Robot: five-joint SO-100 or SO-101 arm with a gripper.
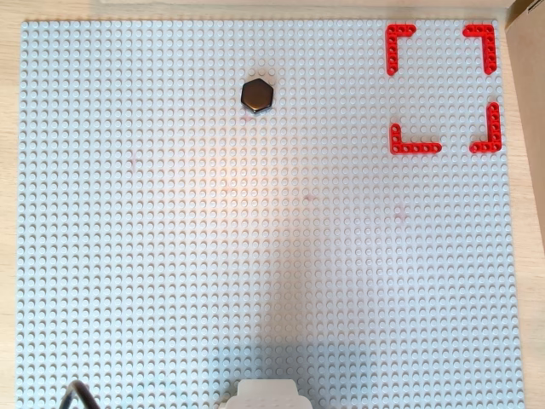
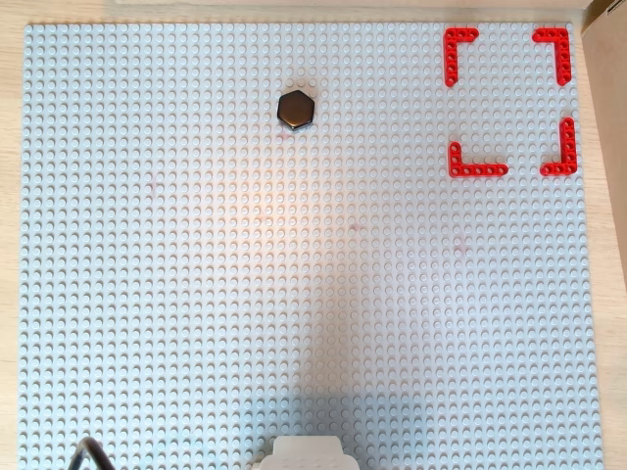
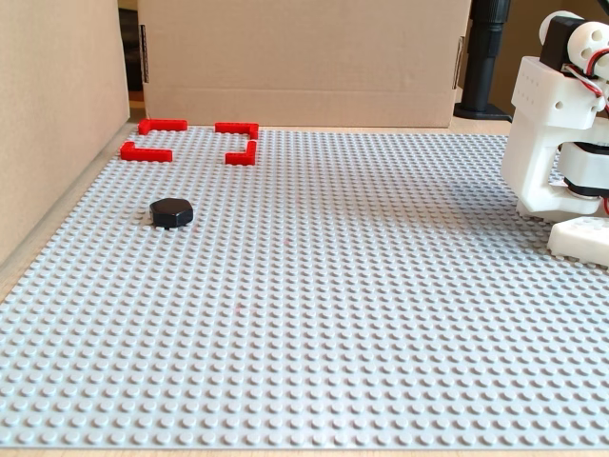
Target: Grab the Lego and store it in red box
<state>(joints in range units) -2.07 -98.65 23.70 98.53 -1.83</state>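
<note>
Grey studded baseplate (image 3: 362, 286) fills the table, with cardboard walls (image 3: 304, 57) behind; in the fixed view only the arm's white base (image 3: 557, 143) shows at the right edge, so whether the gripper's fingers are wide or narrow cannot be told. Farther back the Lego (image 3: 172, 212) lies flat, with no long axis, well apart from the red box (image 3: 190, 140) beyond. A top-down reach closing on two opposite flat sides should grip best.

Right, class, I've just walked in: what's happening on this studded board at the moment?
Nothing is being handled yet. The dark hexagonal Lego sits alone on the grey baseplate, well outside the red box of four corner brackets, which is empty. Only the white arm base shows at the board's edge; its gripper is out of view.
</note>
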